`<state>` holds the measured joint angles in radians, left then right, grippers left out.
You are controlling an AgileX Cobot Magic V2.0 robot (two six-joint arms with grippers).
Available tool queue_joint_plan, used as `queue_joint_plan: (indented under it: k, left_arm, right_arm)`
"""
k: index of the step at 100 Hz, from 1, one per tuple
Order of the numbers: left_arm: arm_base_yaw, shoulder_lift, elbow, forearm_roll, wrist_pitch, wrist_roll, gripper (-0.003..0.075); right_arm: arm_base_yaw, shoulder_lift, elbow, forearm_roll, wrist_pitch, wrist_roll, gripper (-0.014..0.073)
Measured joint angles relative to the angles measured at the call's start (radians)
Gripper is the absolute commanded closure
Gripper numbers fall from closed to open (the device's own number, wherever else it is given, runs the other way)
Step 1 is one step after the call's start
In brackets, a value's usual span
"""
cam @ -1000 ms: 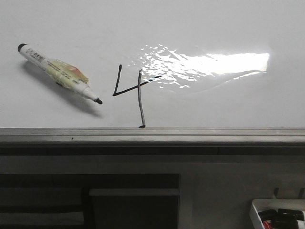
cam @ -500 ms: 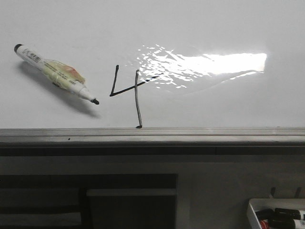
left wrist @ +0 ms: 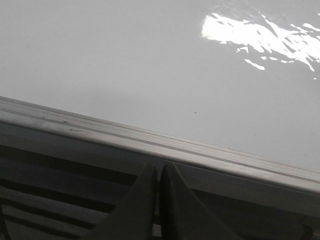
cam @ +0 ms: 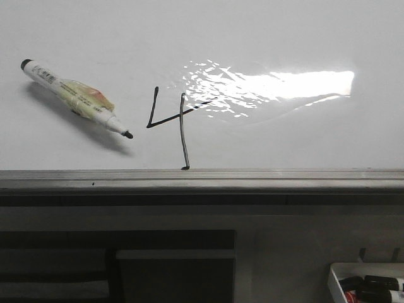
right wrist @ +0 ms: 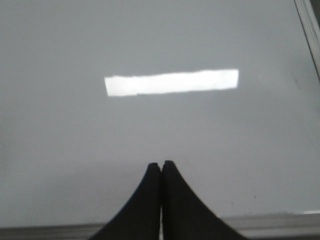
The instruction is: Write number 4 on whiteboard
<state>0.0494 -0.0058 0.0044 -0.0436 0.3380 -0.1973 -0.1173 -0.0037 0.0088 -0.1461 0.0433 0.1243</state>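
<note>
A thin black hand-drawn number 4 (cam: 172, 120) stands on the glossy whiteboard (cam: 284, 139), just above its grey metal edge strip (cam: 202, 178). An uncapped white marker (cam: 76, 98) lies on the board left of the 4, tip pointing toward it. No gripper shows in the front view. My left gripper (left wrist: 158, 167) is shut and empty, off the board below its edge strip (left wrist: 150, 142). My right gripper (right wrist: 160, 164) is shut and empty over bare whiteboard (right wrist: 75, 150), near a bright glare bar (right wrist: 171, 82).
A small white tray (cam: 366, 284) with markers sits at the lower right below the board. Dark shelving (cam: 113, 265) lies below the edge strip. Bright glare (cam: 271, 85) covers the board right of the 4.
The front view shifted slightly, so the marker and the 4 moved a few pixels left and back. The marker lies free on the board throughout.
</note>
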Motion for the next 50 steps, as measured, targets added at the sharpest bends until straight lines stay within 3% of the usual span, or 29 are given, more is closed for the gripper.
queue_joint_plan:
  k: [21,50]
  left_arm:
    - [0.000,0.000,0.000,0.000,0.000,0.000,0.0741]
    - [0.000,0.000,0.000,0.000,0.000,0.001,0.0741]
  right_arm:
    - [-0.007,-0.008,0.007,-0.002,0.266,0.000,0.0655]
    - [-0.007,-0.008,0.004,-0.008,0.288,-0.004,0.0655]
